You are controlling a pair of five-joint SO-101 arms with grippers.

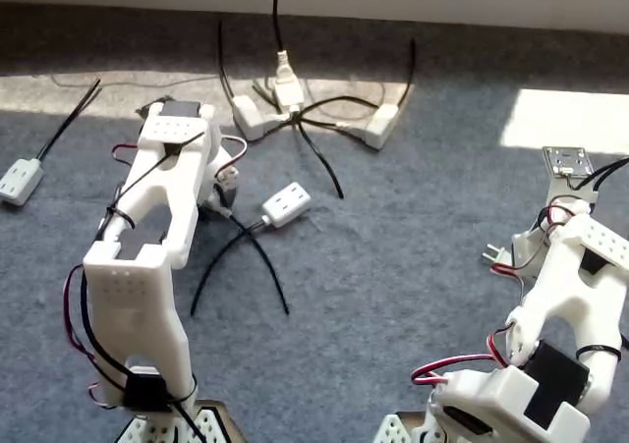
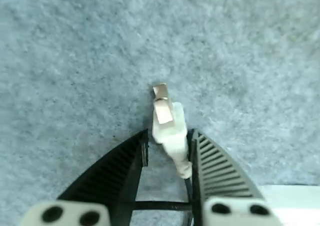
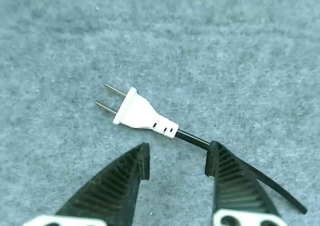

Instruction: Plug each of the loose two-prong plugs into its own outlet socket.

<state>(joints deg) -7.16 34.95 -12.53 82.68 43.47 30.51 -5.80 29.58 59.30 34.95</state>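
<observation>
I am closing the left jaws on one two-prong plug [image 2: 169,128], prongs forward for insertion, near the outlet socket [image 1: 287,203]. The right jaws stand apart over the second plug [image 3: 142,114], flat on the surface [image 3: 250,45] well apart from that socket, positioned for grasping.

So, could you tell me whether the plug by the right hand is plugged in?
No, loose: the white plug lies flat on the carpet, both prongs bare, with the right hand open over its cord.
</observation>
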